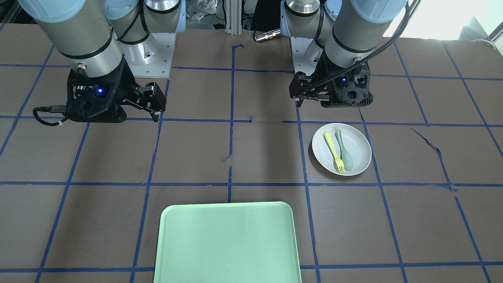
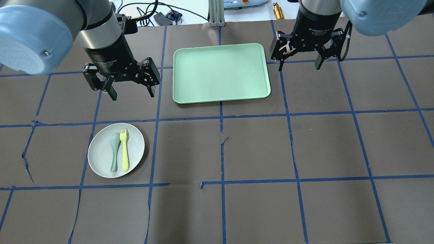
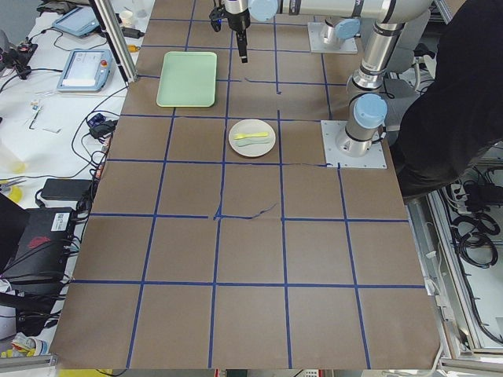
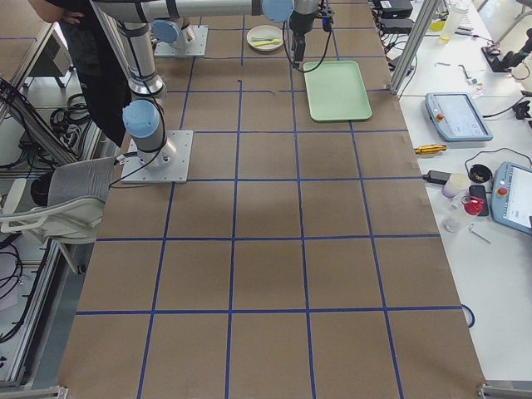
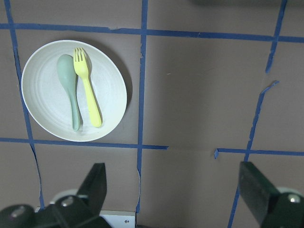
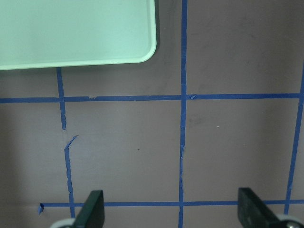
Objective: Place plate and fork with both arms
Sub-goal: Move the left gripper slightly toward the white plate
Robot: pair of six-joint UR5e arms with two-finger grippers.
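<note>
Opposed overhead and front cameras, plus downward left wrist camera, share the plate (image 2: 100, 159)

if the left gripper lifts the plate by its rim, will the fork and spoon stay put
The plate looks stiff and light, so it should lift whole, but a one-sided rim grip may tilt it. The fork and spoon lie loose on its smooth, shallow face, so they would likely slide.
</note>
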